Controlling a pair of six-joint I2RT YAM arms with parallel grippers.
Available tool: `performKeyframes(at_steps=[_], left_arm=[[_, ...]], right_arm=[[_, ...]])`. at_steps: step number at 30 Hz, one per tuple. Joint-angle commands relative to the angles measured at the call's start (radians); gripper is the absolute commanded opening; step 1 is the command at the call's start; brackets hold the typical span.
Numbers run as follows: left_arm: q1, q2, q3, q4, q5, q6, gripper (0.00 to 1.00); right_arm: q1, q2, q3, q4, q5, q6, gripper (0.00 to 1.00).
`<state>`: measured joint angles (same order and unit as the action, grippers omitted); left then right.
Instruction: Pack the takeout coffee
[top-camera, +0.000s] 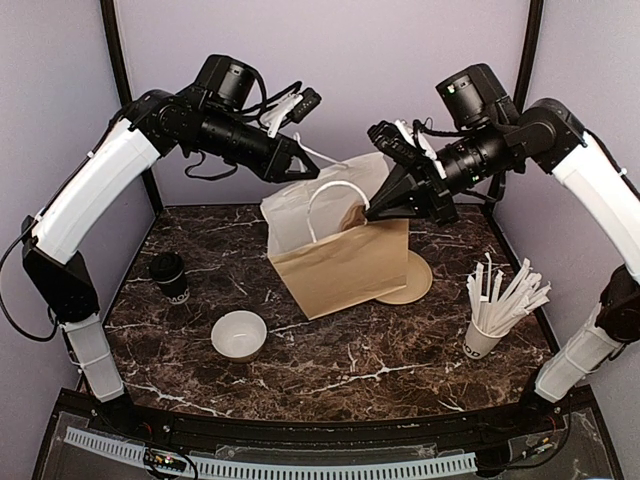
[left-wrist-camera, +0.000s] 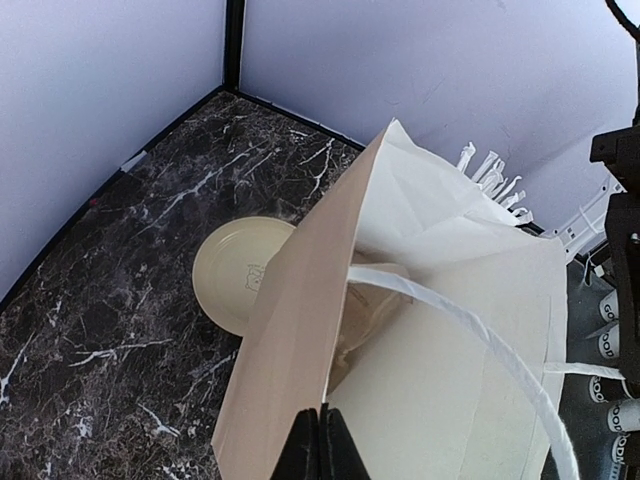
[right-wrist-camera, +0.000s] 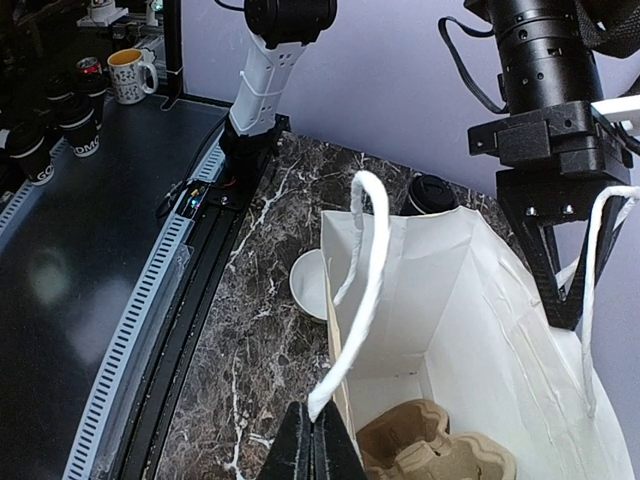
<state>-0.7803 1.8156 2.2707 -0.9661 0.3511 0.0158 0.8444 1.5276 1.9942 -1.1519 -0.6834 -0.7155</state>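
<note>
Both claws are squeezed shut on the rim of the paper bag (top-camera: 340, 262), left claw (left-wrist-camera: 322, 430) on one side and right claw (right-wrist-camera: 312, 430) opposite, by a white handle (right-wrist-camera: 366, 290). The takeout coffee (top-camera: 169, 277), lid on, stands on the table well below and outboard of the left claw, with the bag's wall between it and the right claw. A cardboard cup carrier (right-wrist-camera: 430, 452) lies inside the bag, right under the right claw. There's a white bowl (top-camera: 239, 335) near the coffee, and a tan plate (left-wrist-camera: 232, 272) pokes out from behind the bag, below the right claw.

Tan plate (top-camera: 415, 280) half behind the paper bag (top-camera: 340, 265); cup carrier (right-wrist-camera: 430, 450) partly beyond the bottom edge
</note>
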Motion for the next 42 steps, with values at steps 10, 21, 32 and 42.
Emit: performKeyframes(at_steps=[10,21,32,42], left_arm=[[0.006,0.009,-0.085,-0.044,-0.018,-0.002,0.48],[0.004,-0.224,-0.273,0.183,-0.178,-0.024,0.99],[0.002,-0.612,-0.774,0.442,0.043,0.143,0.95],[-0.121,-0.485,-0.795,0.392,0.106,0.305,0.95]], right_arm=[[0.008,-0.041,-0.126,0.069,0.013,0.021,0.0],[-0.047,-0.108,-0.259,0.045,-0.088,-0.007,0.85],[-0.036,-0.097,-0.266,0.079,-0.007,0.049,0.7],[0.241,-0.061,-0.175,-0.115,-0.017,-0.05,0.89]])
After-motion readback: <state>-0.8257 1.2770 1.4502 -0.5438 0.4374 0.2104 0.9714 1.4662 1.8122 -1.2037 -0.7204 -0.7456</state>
